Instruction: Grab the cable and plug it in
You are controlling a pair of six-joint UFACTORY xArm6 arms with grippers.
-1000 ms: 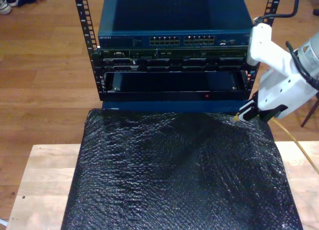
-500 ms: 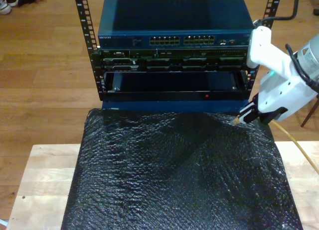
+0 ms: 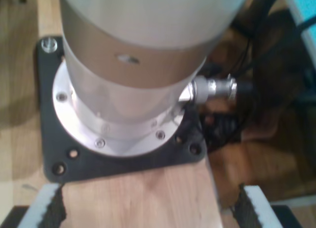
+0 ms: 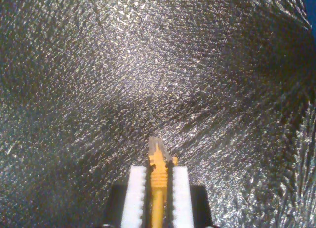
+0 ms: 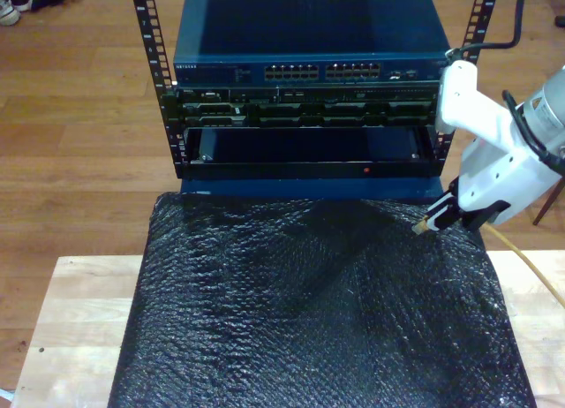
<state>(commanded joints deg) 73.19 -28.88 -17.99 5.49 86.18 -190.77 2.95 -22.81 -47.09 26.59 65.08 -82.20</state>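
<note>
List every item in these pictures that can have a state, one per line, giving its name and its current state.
Cable: gripped just behind its clear plug, not plugged in, the rest trailing off the exterior view's right.
My second gripper: shut on the cable, above the black mat.
My first gripper: open, nothing between its pads, facing an arm base.
Network switch: mounted in the rack, front ports look free of cables.

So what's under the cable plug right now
Black bubble wrap lies below the cable plug held by my second gripper. Whatever the wrap covers is hidden.
</note>
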